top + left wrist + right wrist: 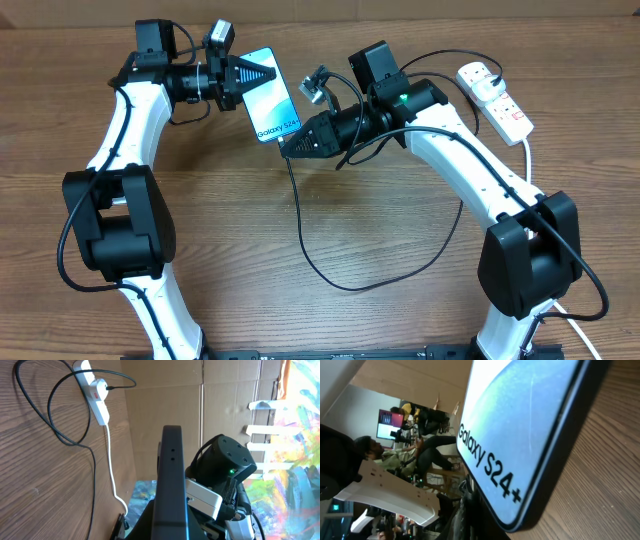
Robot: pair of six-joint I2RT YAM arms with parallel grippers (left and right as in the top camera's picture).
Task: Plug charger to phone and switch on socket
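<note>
The phone [270, 100], blue screen up with "Galaxy S24+" at its near end, is raised off the table, and my left gripper [266, 75] is shut on its far end. In the left wrist view the phone [171, 480] shows edge-on between the jaws. My right gripper [287, 147] is shut on the free end of the charger [312, 255] right at the phone's near edge. The connector itself is hidden. The right wrist view shows the phone [520, 435] filling the frame just above my fingers [477, 517]. The black cable loops over the table to its plug [479, 74] in the white socket [500, 100].
The socket [95, 392] lies at the back right with its thick white cord [112, 477] trailing off the table edge. The black cable's loop [65, 435] lies on the wood between both arms. Cardboard walls stand behind the table.
</note>
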